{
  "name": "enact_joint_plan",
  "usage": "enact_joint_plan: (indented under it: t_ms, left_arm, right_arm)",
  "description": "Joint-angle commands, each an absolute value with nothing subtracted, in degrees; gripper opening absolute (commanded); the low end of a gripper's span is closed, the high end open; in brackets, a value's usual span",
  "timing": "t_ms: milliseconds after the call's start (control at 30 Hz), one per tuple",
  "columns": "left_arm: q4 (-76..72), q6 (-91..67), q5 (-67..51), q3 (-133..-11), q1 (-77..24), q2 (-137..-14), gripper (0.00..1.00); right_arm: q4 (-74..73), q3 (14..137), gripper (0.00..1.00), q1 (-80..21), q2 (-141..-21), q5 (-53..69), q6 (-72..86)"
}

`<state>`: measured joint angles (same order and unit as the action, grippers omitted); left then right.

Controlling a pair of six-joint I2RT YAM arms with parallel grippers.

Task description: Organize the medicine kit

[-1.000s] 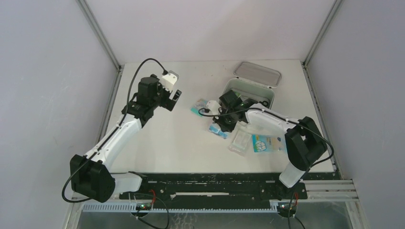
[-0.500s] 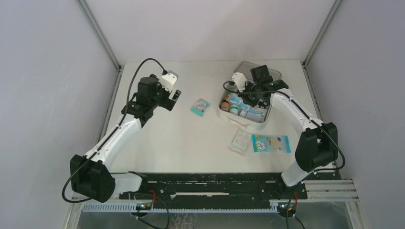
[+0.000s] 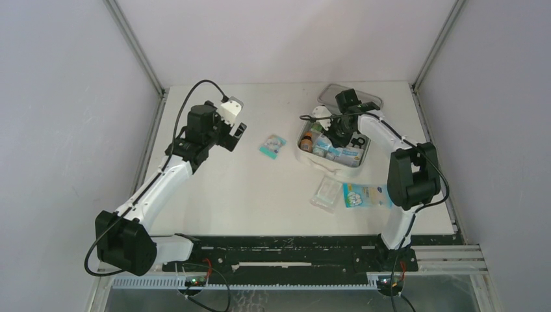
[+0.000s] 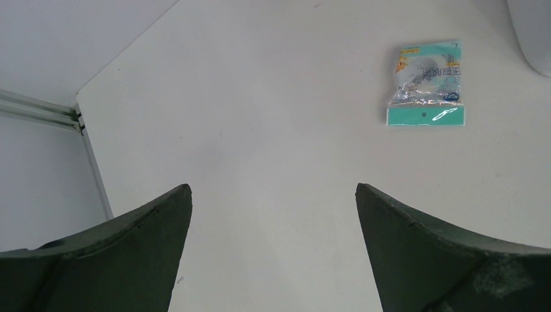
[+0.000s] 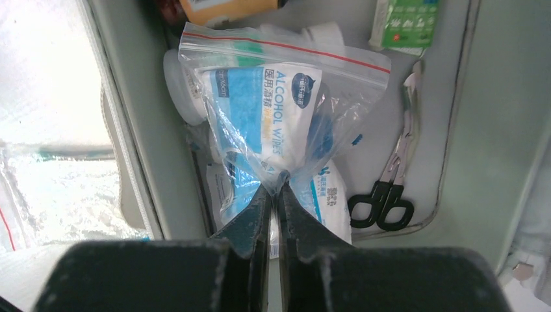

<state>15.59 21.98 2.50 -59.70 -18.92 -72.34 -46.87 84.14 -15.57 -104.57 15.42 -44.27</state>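
The medicine kit point(image 3: 325, 164) lies open at the back right, its lid point(image 3: 371, 101) flat behind it. My right gripper point(image 3: 338, 136) hangs over the kit's inside point(image 5: 484, 110). This gripper point(image 5: 278, 185) is shut on the corner of a clear zip bag of alcohol wipes point(image 5: 273, 110), which hangs over other packets. Black-handled scissors point(image 5: 383, 201), a green box point(image 5: 403, 23) and a white bottle point(image 5: 179, 84) lie in the kit. My left gripper point(image 3: 237, 130) stands open and empty above bare table, and the left wrist view shows its jaws point(image 4: 273, 195) wide apart.
A teal packet point(image 3: 273, 145) point(image 4: 427, 81) lies on the table between the two grippers. In front of the kit lie a clear packet point(image 3: 327, 193) and a blue-and-white packet point(image 3: 368, 195). Walls close in the table at the left, right and back.
My right gripper lifted the bag of wipes off the table in front of the kit, carried it back over the kit and lowered it inside. The left arm has not moved.
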Motion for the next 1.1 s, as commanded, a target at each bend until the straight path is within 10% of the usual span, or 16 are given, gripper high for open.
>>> enact_joint_plan:
  t_ms: [0,500,867,1067]
  left_arm:
    - [14.6,22.7,1.0,-61.2,-18.4,-72.1,1.0]
    - [14.6,22.5,0.1,-61.5,-18.5,-72.6,1.0]
    - [14.5,22.7,-0.1,-61.3,-18.5,-72.4,1.0]
    - [14.5,22.7,-0.3,-60.9,-18.5,-72.1,1.0]
  right_arm:
    - [-50.2,86.2,0.04,-13.9,-104.0,15.4,-48.0]
    - [-54.9,82.9,0.12,-10.0,-104.0,15.4,-53.6]
    - [-55.8,83.1,0.47,-9.8,-103.1,16.5,-54.6]
    - [-52.8,83.2,0.45,-9.7,-102.7,19.6,-51.9]
